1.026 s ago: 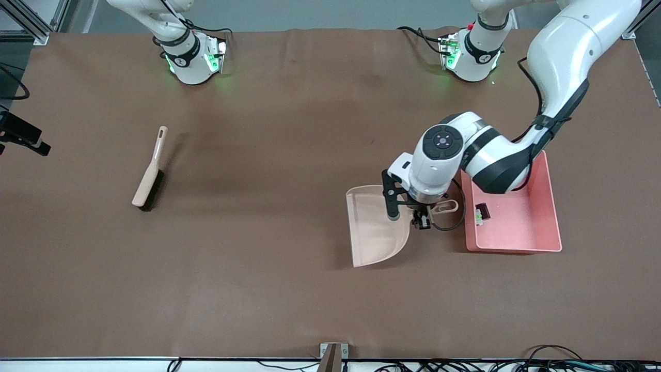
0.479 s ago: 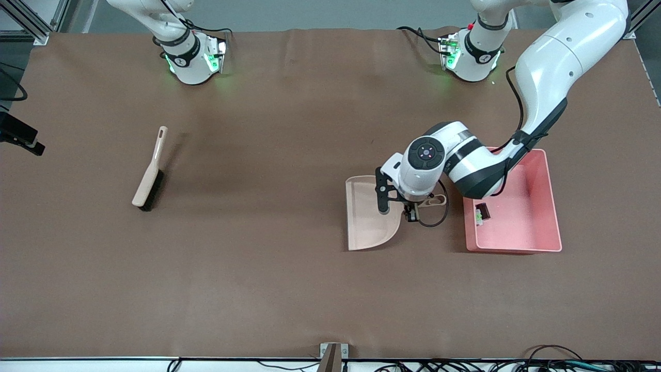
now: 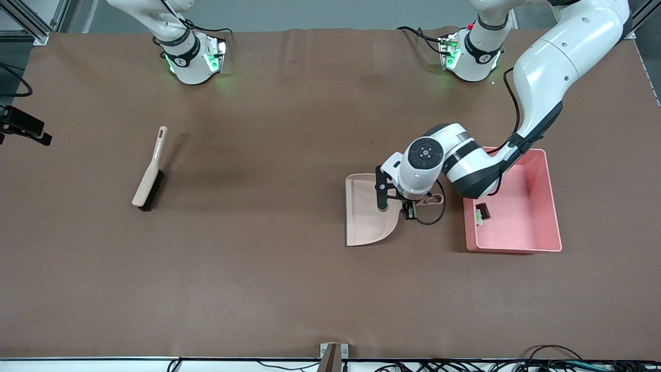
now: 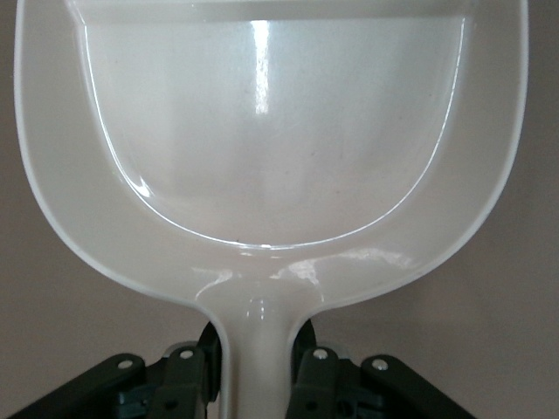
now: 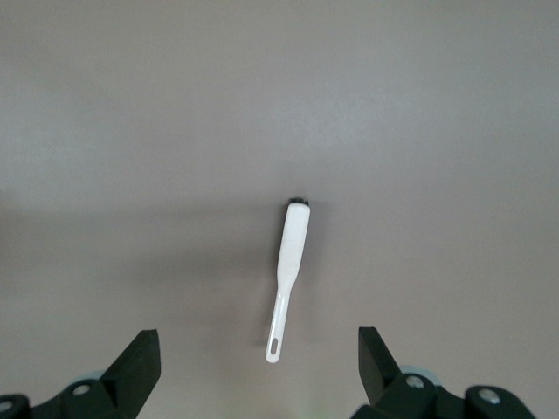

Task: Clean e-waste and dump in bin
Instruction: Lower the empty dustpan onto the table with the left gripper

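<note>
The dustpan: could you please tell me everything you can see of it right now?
The dustpan is beige, glossy plastic, a shallow scoop with a raised curved back wall, a straight open lip and a short handle with a hanging hole at its end. Its pan looks empty. It lies about level on or just above the brown table, beside the bin, which holds the e-waste. Its lip points toward the right arm's end. The left claw is shut on the handle, one finger on each side.

Probably a robotics lab: two arm bases [image 3: 193, 62] bolted along one counter [image 3: 289, 289] edge, aluminium framing [image 3: 31, 20] at a corner, cables [image 3: 516, 364] trailing the opposite edge.
</note>
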You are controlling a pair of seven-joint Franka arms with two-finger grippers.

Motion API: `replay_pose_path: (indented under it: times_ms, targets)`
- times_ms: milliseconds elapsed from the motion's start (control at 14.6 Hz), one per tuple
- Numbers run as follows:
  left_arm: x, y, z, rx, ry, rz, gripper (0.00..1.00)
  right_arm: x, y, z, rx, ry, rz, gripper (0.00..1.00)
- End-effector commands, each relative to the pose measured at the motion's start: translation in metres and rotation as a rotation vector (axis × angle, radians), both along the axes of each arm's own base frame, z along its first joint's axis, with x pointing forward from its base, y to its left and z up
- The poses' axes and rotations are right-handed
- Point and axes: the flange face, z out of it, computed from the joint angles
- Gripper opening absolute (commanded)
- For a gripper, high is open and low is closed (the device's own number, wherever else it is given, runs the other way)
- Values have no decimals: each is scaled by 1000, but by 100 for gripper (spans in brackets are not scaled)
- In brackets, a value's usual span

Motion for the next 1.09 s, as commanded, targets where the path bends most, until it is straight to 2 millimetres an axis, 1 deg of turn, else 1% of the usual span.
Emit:
replay_pose_path:
  times_ms: [0,68,274,342,410,479,547,684,752,821,889,1026]
  targets:
    - [4,3,-11,-21,-10,-4,4,-3,-5,3,-16,13,-3,100]
    - [2,-1,-14,-27,-13,-9,7,-4,-7,2,-16,16,-8,100]
    - [1,-3,-22,-15,-13,-1,26,-5,-5,2,-26,27,-99,100]
    - [2,-1,-22,-17,-14,2,39,-5,-6,2,-33,26,-100,100]
    - [2,-1,-22,-17,-15,2,64,-5,-7,1,-34,31,-100,100]
    - [5,4,-19,-17,-17,15,88,-6,-8,1,-33,31,-94,100]
    - [8,8,-19,-18,-13,27,100,-5,-9,0,-33,33,-83,100]
    - [12,11,-9,-16,-26,71,100,-6,-8,0,-32,39,-77,100]
    - [13,11,1,-7,-42,108,100,-6,-7,0,-32,39,-76,100]
    - [14,14,13,15,-54,161,100,-6,-6,1,-32,37,-74,100]
    - [16,14,30,12,-54,221,100,-6,-6,0,-32,40,-74,100]
    - [27,32,64,9,-51,417,100,-6,-7,0,-32,39,-72,100]
